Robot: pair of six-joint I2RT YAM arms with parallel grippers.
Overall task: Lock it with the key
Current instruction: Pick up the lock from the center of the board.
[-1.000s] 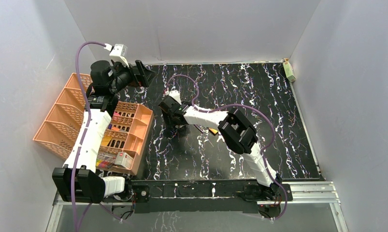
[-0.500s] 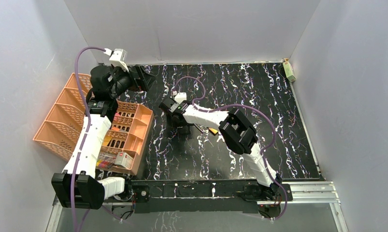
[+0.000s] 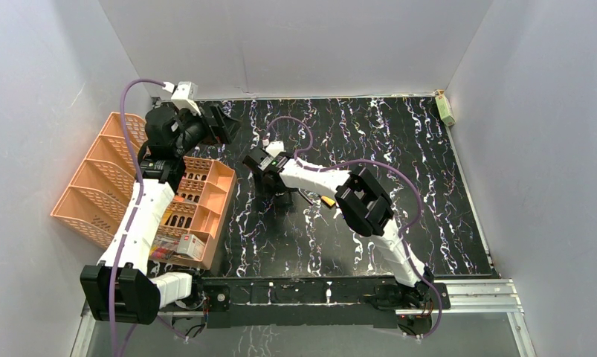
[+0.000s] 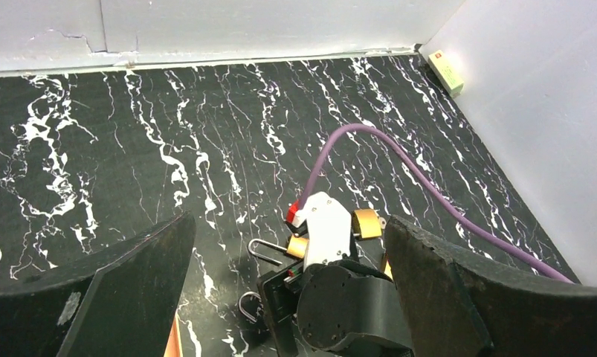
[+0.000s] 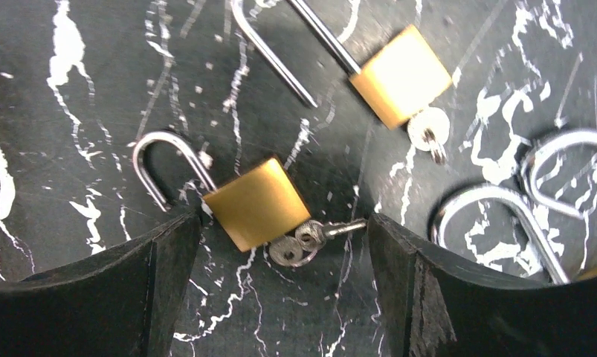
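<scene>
A brass padlock (image 5: 256, 202) lies flat on the black marbled table, its steel shackle (image 5: 161, 167) pointing up-left. Two keys on a ring (image 5: 304, 241) lie at its lower edge; whether one sits in the keyhole I cannot tell. My right gripper (image 5: 280, 297) hovers open over it, black fingers (image 5: 131, 290) either side of the keys, touching nothing. A second brass padlock (image 5: 401, 76) with a long open shackle and its own key (image 5: 427, 128) lies beyond. My left gripper (image 4: 288, 297) is open and empty, held high and looking down on the right wrist (image 4: 355, 305).
More steel shackles (image 5: 503, 216) lie right of the keys. An orange divided basket (image 3: 94, 186) with small items stands at the left. A small green box (image 3: 446, 108) sits in the far right corner. A yellow object (image 3: 328, 201) lies under the right forearm.
The right gripper's jaws have spread wider and its wrist has shifted slightly over the padlocks. The left arm has sunk a little, still open.
</scene>
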